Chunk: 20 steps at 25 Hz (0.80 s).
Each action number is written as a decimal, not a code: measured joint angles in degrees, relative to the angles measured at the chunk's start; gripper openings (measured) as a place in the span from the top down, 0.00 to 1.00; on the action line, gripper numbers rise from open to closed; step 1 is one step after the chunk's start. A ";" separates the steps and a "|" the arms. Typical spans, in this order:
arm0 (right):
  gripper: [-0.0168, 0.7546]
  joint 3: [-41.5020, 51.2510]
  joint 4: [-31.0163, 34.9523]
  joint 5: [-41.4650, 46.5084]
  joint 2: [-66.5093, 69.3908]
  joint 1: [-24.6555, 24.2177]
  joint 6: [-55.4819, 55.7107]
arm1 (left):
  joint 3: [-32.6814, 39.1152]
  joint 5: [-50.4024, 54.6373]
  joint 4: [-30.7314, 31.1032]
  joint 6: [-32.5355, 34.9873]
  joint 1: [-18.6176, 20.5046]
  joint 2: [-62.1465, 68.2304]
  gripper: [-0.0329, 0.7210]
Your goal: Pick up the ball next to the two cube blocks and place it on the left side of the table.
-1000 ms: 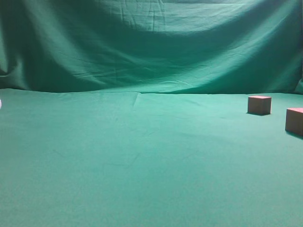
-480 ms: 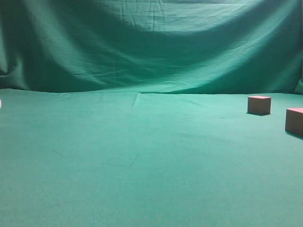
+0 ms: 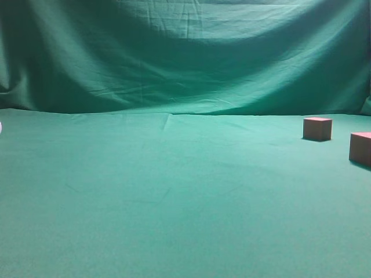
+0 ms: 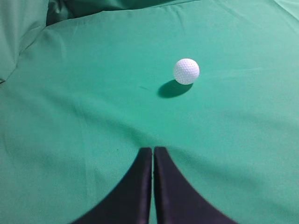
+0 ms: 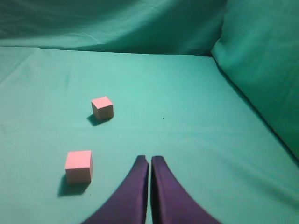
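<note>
The white dimpled ball (image 4: 186, 71) lies alone on the green table (image 4: 93, 116) in the left wrist view, ahead and a little right of my left gripper (image 4: 153, 150), which is shut and empty. In the exterior view only a sliver of the ball (image 3: 0, 127) shows at the left edge. The two cube blocks (image 3: 317, 128) (image 3: 360, 149) sit at the far right of the table. They also show in the right wrist view (image 5: 102, 108) (image 5: 78, 165), left of my right gripper (image 5: 150, 159), which is shut and empty. Neither gripper shows in the exterior view.
The green cloth rises as a backdrop (image 3: 185, 58) behind the table and folds up at the left (image 4: 18, 32) and at the right (image 5: 261, 60). Nothing else lies on the cloth.
</note>
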 joint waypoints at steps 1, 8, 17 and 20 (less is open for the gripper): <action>0.98 1.59 0.00 -0.11 -1.65 -0.46 0.00 | 0.00 0.00 0.00 0.00 0.00 0.00 0.96; 0.98 6.67 0.00 -1.10 -3.10 -0.88 0.10 | 0.00 0.00 0.00 0.00 0.00 0.00 0.96; 0.98 6.67 0.00 -0.01 -3.10 -0.88 0.00 | 0.00 0.00 0.00 0.00 0.00 0.00 0.96; 0.98 6.67 0.00 0.09 -3.10 -0.88 -0.14 | 0.00 0.00 0.00 0.00 0.00 0.00 0.96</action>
